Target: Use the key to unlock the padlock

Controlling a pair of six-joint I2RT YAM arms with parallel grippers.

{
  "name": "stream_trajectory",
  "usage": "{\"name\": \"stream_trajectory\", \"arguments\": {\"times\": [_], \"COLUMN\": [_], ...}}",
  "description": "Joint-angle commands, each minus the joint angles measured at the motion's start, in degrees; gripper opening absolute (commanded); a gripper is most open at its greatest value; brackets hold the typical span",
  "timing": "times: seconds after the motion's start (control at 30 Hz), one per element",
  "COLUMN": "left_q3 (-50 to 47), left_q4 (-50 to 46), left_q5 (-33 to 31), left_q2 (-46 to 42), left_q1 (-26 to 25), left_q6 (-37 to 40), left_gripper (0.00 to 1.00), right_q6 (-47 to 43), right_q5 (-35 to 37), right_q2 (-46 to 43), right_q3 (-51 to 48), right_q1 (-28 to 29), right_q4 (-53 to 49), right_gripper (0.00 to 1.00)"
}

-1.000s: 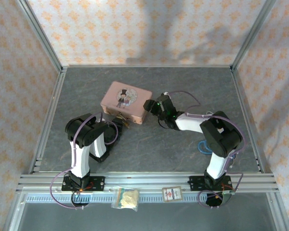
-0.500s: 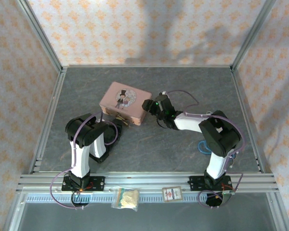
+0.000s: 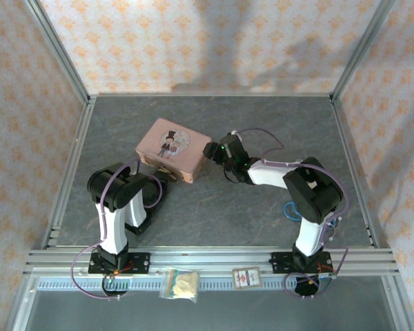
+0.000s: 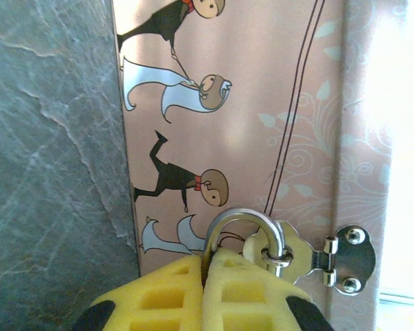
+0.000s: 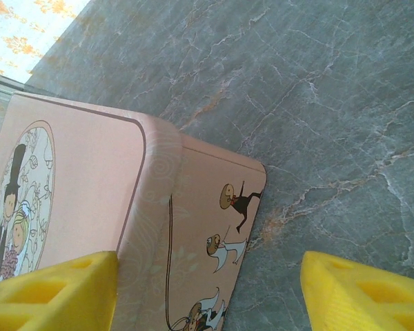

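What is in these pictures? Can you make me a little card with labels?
Place: grey stone-look table
Box: pink tin with cartoon bride and groom
Lock: padlock, its silvery loop hooked through the tin's clasp
Left gripper: shut on the padlock, lock body hidden in its grip
Right gripper: open, at the tin's right end

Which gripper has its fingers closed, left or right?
The left gripper: its yellow fingers meet on the padlock at the hasp of the pink tin. The right gripper is spread wide near that tin.
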Motion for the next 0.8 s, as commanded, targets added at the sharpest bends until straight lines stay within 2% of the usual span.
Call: {"name": "stream_trajectory", "arguments": {"times": [0.0, 0.13, 0.23, 0.27, 0.4, 0.57, 0.77], "left_q3": [0.55, 2.73, 2.77, 2.68, 1.98, 0.94, 0.02], "left_q4": [3.1, -4.56, -7.36, -8.01, -9.84, -11.95, -16.29], "left_q5": [2.79, 4.44, 3.96, 3.84, 3.56, 2.76, 1.98], "left_q2": [0.4, -3.18, -6.09, -6.6, -7.63, -8.54, -12.82], "left_q1": [0.11, -1.53, -2.6, -2.69, -2.75, -2.52, -1.24], "left_q6": [1.97, 6.02, 7.43, 7.75, 8.52, 7.96, 8.17], "left_gripper": [0.0, 0.0, 0.0, 0.0, 0.0, 0.0, 0.0], "right_q6": [-3.65, -6.92, -6.71, -6.2, -3.09, -0.83, 1.79], "right_q5": [1.35, 1.73, -2.57, -4.27, -6.51, -5.4, -1.01], "right_q2": [-1.92, -5.17, -4.56, -3.62, 0.62, 4.63, 5.87], "right_q3": [1.13, 0.48, 0.82, 1.08, 2.86, 5.47, 4.26], "right_q1": [0.1, 0.07, 0.05, 0.05, 0.15, 0.44, 0.4], "right_q4": [-1.52, -1.27, 0.89, 1.63, 2.69, 0.41, -2.86], "right_gripper": [0.73, 0.84, 0.98, 1.0, 1.0, 0.99, 0.83]}}
